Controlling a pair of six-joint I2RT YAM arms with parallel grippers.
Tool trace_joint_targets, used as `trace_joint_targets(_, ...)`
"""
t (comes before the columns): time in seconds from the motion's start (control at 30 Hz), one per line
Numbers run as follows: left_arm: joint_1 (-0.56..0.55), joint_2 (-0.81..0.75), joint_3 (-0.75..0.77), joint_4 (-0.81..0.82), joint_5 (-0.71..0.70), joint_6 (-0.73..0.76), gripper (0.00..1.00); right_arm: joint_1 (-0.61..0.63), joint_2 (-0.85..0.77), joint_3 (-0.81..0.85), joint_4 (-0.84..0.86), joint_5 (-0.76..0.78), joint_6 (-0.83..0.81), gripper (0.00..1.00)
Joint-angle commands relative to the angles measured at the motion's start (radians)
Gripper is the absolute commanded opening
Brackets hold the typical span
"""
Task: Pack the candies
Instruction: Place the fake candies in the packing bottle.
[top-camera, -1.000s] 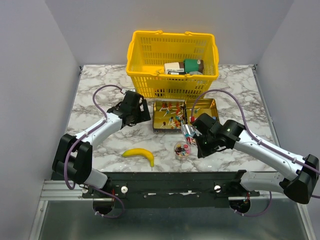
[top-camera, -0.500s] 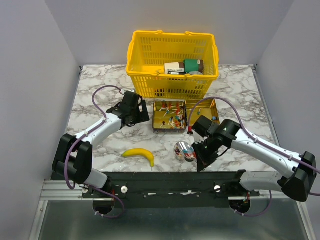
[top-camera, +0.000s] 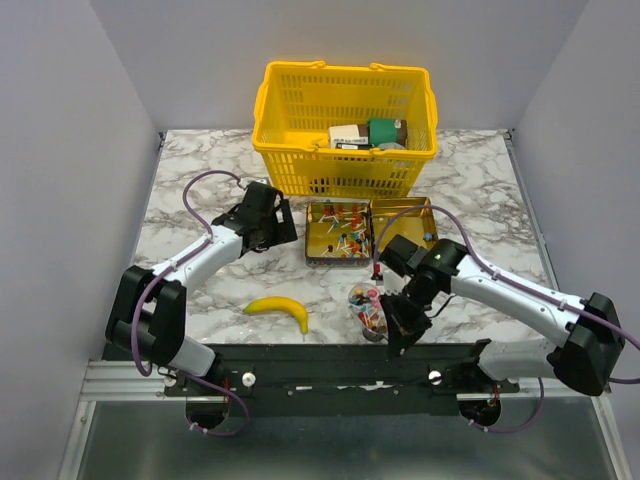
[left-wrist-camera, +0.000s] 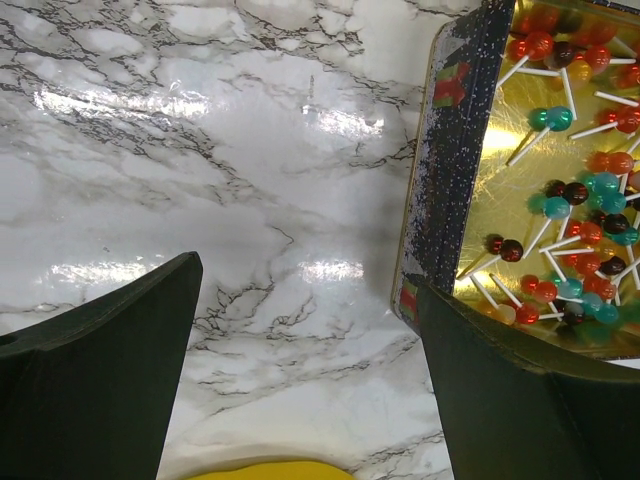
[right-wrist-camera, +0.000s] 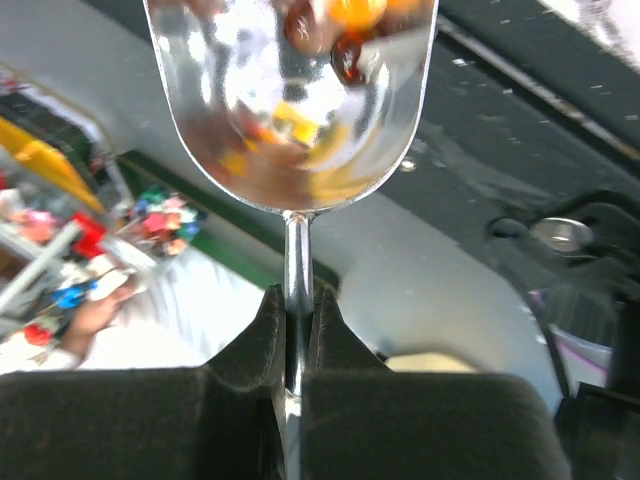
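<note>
Many small multicoloured candies on white sticks (top-camera: 340, 235) lie in the left half of an open gold tin (top-camera: 312, 235); they also show in the left wrist view (left-wrist-camera: 575, 190). More candies fill a small clear cup (top-camera: 364, 298) in front of the tin. My right gripper (top-camera: 393, 325) is shut on the thin handle of a shiny metal scoop (right-wrist-camera: 290, 110), held well above the table by its near edge beside the cup; a few candies (right-wrist-camera: 345, 48) sit in its bowl. My left gripper (top-camera: 284, 225) is open and empty above the marble, just left of the tin (left-wrist-camera: 455, 150).
A yellow banana (top-camera: 280, 309) lies near the front edge, left of the cup. A yellow basket (top-camera: 345, 175) with boxes stands behind the tin. The tin's lid half (top-camera: 408, 213) lies open to the right. The black rail (top-camera: 320, 365) runs along the near edge.
My right gripper has carried the scoop from the tin's front edge over the cup and on toward the near edge, turning it. The left arm has not moved.
</note>
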Motion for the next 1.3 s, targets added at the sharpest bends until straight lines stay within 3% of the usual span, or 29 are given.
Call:
trace_joint_targets(0.0, 0.01, 0.01, -0.01, 0.014, -0.003, 0.012, 0.99, -0.061, 0.0, -0.043, 0.005, -0.123, 0.042, 0.0)
trace_joint_targets(0.5, 0.014, 0.003, -0.012, 0.014, -0.009, 0.01, 0.99, -0.213, -0.069, -0.118, -0.035, -0.359, 0.057, 0.0)
trace_joint_targets(0.83, 0.014, 0.01, -0.01, 0.017, -0.001, 0.004, 0.99, -0.233, -0.134, -0.103, -0.025, -0.495, 0.14, 0.0)
trace_joint_targets(1.0, 0.014, 0.006, -0.01, 0.017, 0.002, 0.004, 0.99, -0.255, -0.094, -0.02, -0.022, -0.467, 0.146, 0.0)
trace_joint_targets(1.27, 0.016, 0.01, -0.012, 0.032, 0.056, -0.002, 0.99, -0.276, 0.11, 0.267, 0.042, -0.254, 0.181, 0.0)
